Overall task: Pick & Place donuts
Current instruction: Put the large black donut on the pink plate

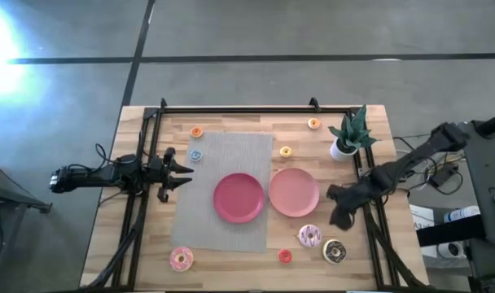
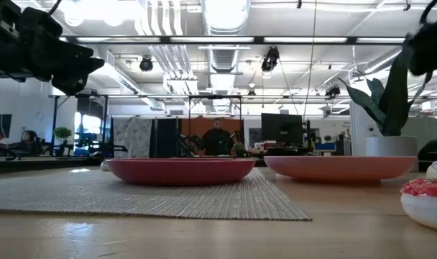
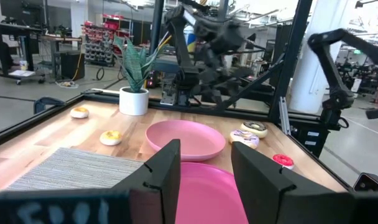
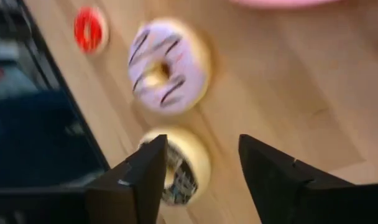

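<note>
From above, the wooden table (image 1: 231, 260) carries a grey mat (image 1: 223, 163) with a darker pink plate (image 1: 238, 197) on it, and a lighter pink plate (image 1: 294, 192) just beside it over the mat's right edge. The left gripper (image 1: 182, 172) hangs at the mat's left edge, fingers spread and empty, with bare mat between it and the plates. The right gripper (image 1: 343, 213) hovers near the table's right rail, just right of the lighter plate, above the pink-frosted donut (image 1: 310, 236) and chocolate donut (image 1: 335, 251); a red ring (image 1: 285, 256) lies close by, another pink donut (image 1: 181, 259) near the front left, and tiny rings (image 1: 196, 132) toward the back beside a potted plant (image 1: 349, 134). At table height, both plates sit low before an open workshop room. The left wrist view shows parted fingers (image 3: 167, 174) holding nothing. The right wrist view shows its fingers (image 4: 145, 180) wide apart, empty, over the two donuts.
</note>
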